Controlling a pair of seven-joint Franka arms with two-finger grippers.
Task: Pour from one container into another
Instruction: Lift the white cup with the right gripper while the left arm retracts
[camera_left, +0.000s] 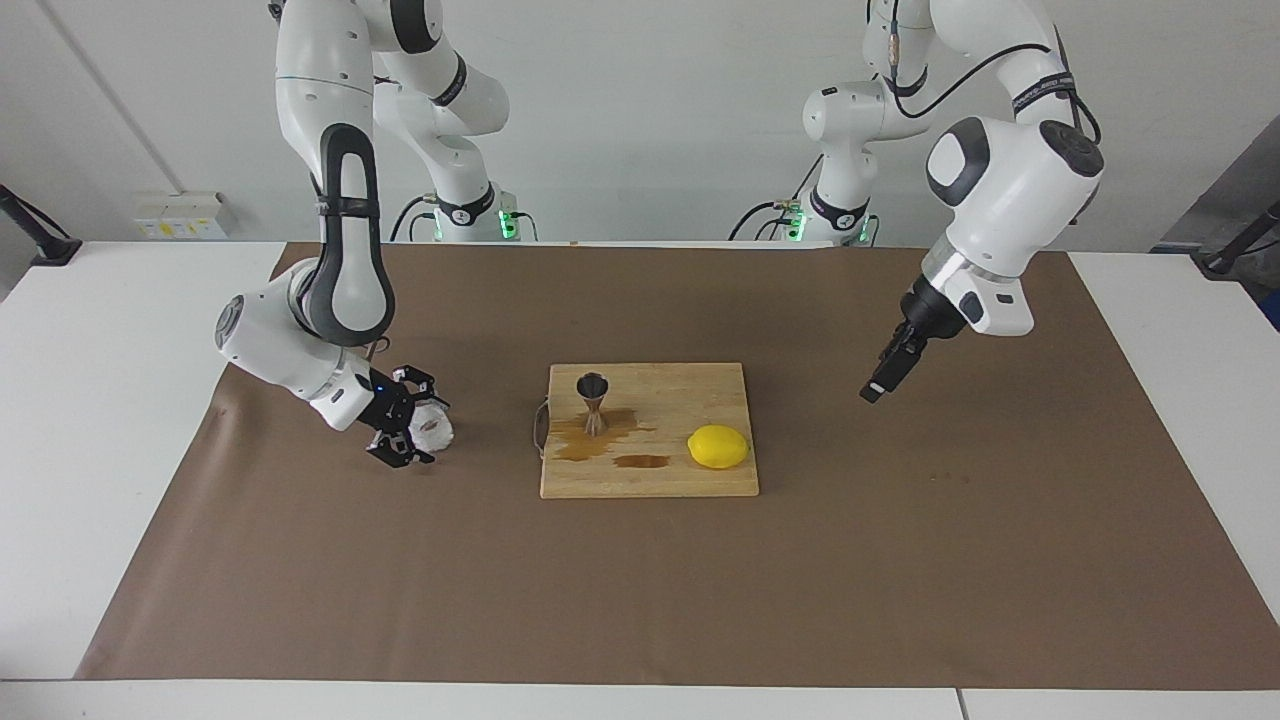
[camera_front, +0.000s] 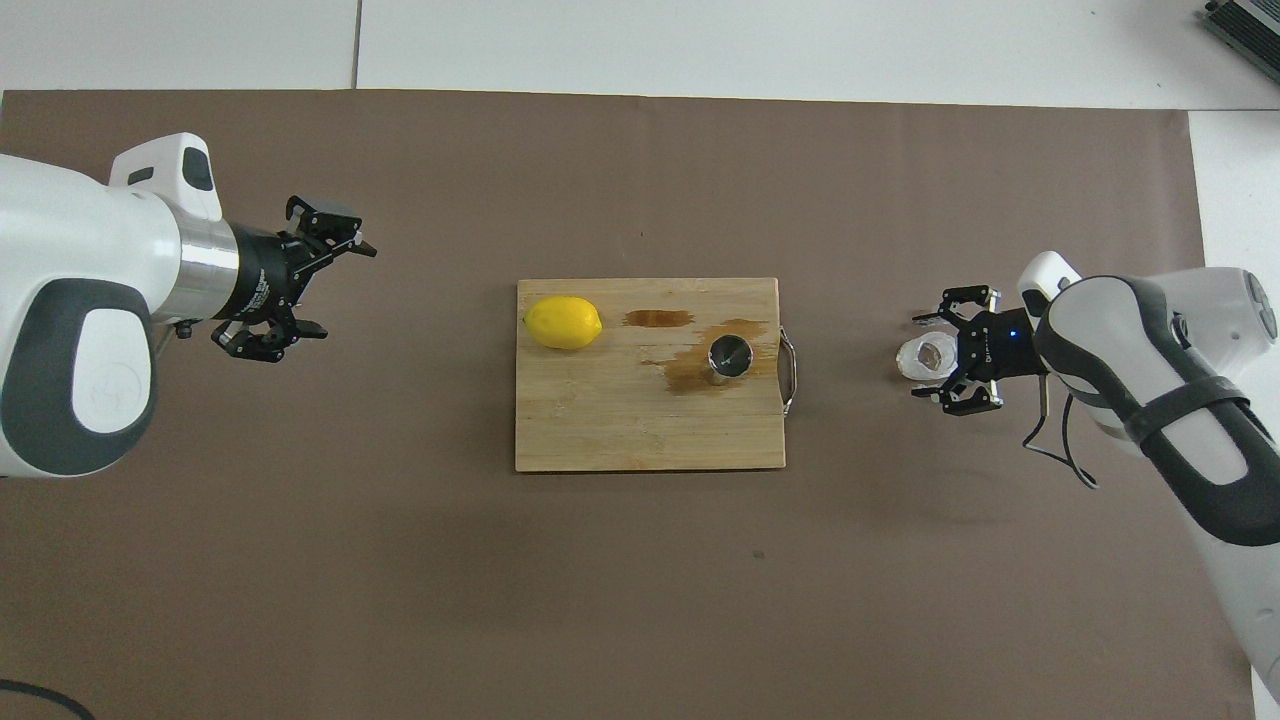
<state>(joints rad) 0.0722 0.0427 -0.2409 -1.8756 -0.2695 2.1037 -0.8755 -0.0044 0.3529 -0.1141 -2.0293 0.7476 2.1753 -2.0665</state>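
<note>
Paper (camera_left: 640, 590) in brown covers most of the white table (camera_left: 90, 400), presumably to catch spills. Near its middle lies a wooden cutting board (camera_left: 650, 478), already stained with dark liquid. On the board stands the steel jigger (camera_left: 594, 400), upright at the end toward the right arm, and a lemon (camera_left: 718, 446) rests at the end toward the left arm. The left gripper (camera_front: 300, 280), fingers spread and empty, hangs over bare paper well apart from the board; that arm is moving away, leaving room. The clear tumbler (camera_left: 434, 426) sits on the paper toward the right arm's end, apart from the board, so it must be carried over for pouring. The right gripper (camera_left: 408, 424) is low at the tumbler, its fingers spread on either side of the glass, not yet pinching it, judging by the gaps.
</note>
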